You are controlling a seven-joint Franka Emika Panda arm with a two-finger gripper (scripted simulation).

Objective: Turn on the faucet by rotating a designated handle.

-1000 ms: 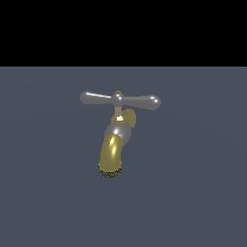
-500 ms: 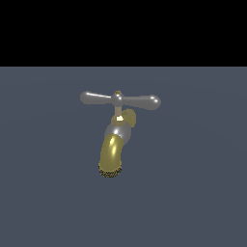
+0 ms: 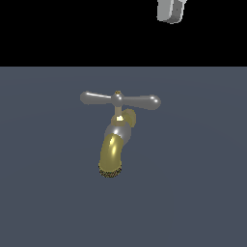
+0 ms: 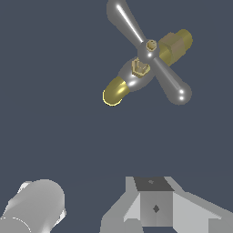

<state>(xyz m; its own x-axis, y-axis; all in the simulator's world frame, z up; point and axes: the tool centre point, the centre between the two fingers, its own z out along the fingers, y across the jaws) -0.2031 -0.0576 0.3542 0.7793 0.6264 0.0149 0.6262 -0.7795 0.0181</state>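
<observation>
Exterior view: the gripper (image 3: 171, 10) sits at the frame's top right, well apart from the handle (image 3: 120, 100). Its finger spread cannot be told. No writing is readable on the faucet (image 3: 115, 147).

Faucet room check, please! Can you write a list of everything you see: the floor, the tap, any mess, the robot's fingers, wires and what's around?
Surface: plain dark grey-blue floor, bare where visible.
Faucet: gold spout curving down, speckled rim, silver collar.
Handle: silver crossbar on top, level, nothing touching it.
Clutter: nothing seen.
Gripper: high above, toward the exterior view's right, well apart from the handle; only a grey part shows, fingers open or shut cannot be told.
Cables: nothing seen.
Surroundings: black background behind the floor.
</observation>
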